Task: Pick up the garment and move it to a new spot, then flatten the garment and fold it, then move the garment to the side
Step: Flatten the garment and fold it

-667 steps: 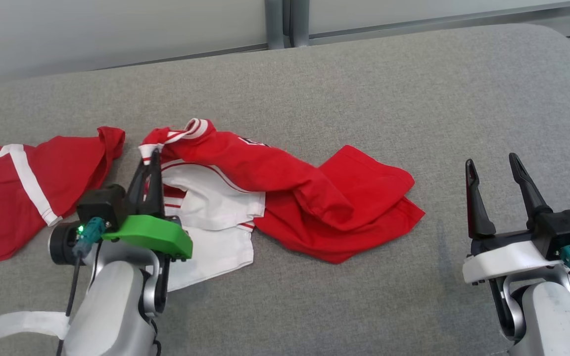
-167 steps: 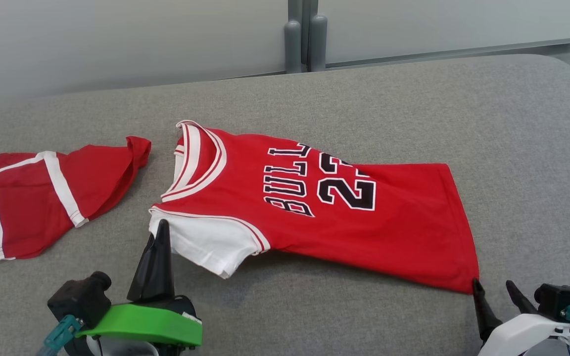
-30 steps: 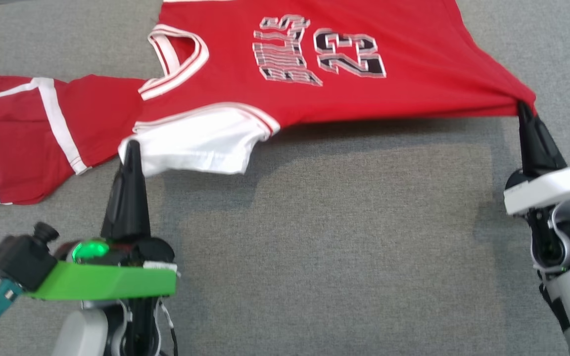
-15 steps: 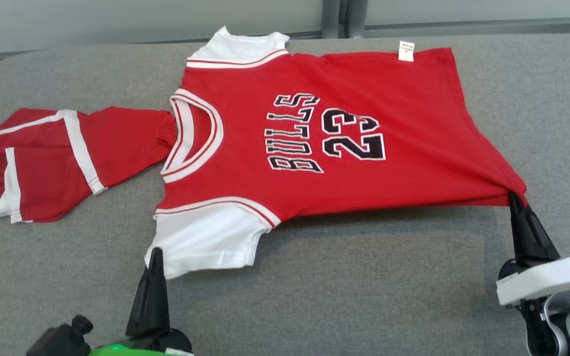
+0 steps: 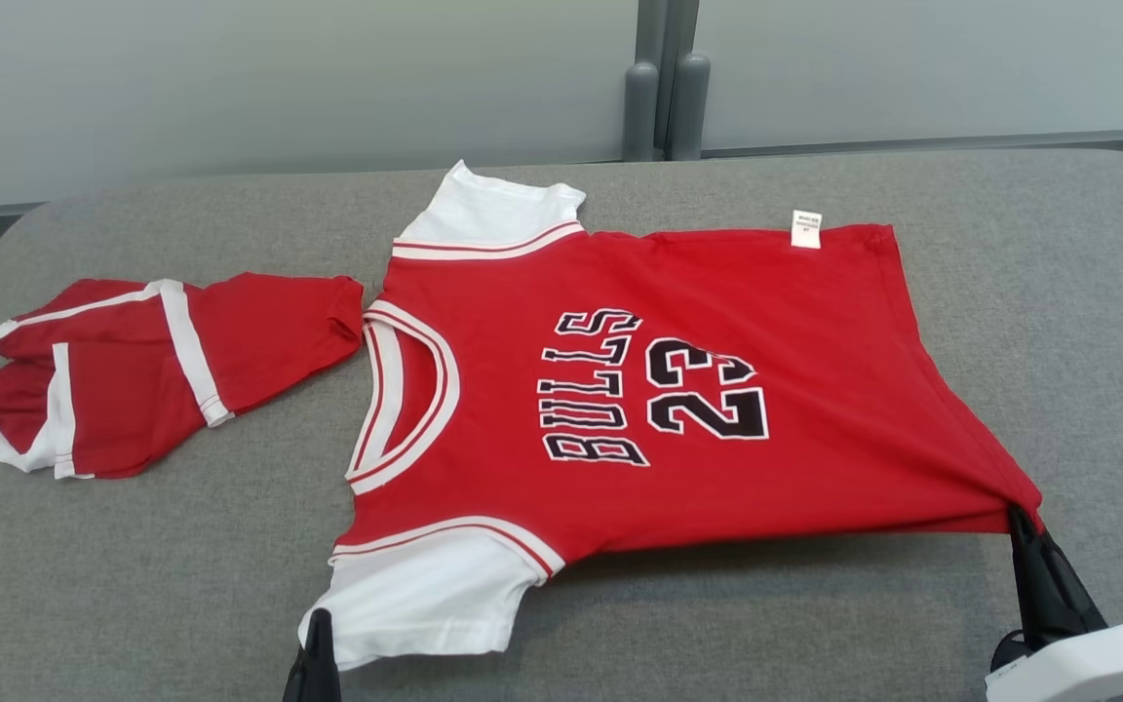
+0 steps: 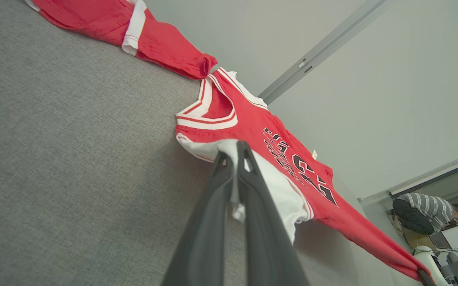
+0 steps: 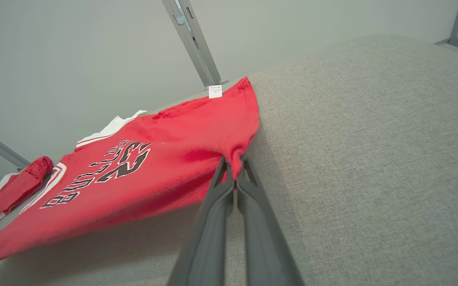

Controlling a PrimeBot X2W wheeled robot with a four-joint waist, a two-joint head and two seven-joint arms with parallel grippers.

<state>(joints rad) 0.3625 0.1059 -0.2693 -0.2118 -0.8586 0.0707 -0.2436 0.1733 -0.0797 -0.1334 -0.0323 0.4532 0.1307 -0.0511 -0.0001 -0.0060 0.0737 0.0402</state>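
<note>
Mostly cropped: left tool (image 5: 317, 622) pinching jersey (image 5: 717, 322) sleeve.

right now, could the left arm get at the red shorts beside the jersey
Probably not yet. The left jaws are shut on the white sleeve of the jersey, so they would have to let go first. Otherwise the way looks free: only bare grey cushion lies between that sleeve and the red shorts.

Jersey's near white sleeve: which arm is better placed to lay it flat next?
Probably the left: the left gripper is shut on that white sleeve, while the right gripper pinches the hem corner of the Bulls jersey.
</note>
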